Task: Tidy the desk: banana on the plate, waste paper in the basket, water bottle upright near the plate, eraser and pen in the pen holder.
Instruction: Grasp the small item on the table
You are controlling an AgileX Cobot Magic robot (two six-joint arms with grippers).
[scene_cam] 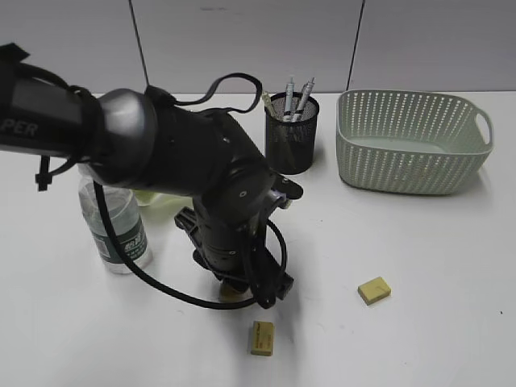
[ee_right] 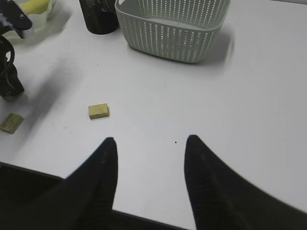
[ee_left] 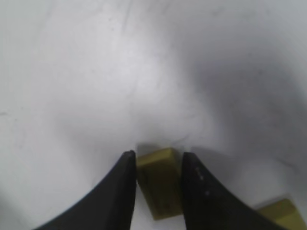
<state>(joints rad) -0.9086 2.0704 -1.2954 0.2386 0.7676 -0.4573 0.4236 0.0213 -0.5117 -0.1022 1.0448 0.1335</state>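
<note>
The left gripper (ee_left: 157,191) is down on the desk (scene_cam: 435,339), its two dark fingers (ee_left: 117,194) closing on either side of a yellowish eraser (ee_left: 159,184), so it is about to grip that eraser in front of the pen holder (scene_cam: 292,133). A second eraser (scene_cam: 262,338) lies just nearer the camera than the first one, and a third (scene_cam: 374,289) lies to the right, in front of the basket (scene_cam: 413,141), which stands right of the pen holder. The water bottle (scene_cam: 117,226) stands upright left of the pen holder. The right gripper (ee_right: 149,179) hovers over bare desk, jaws apart, holding nothing.
</note>
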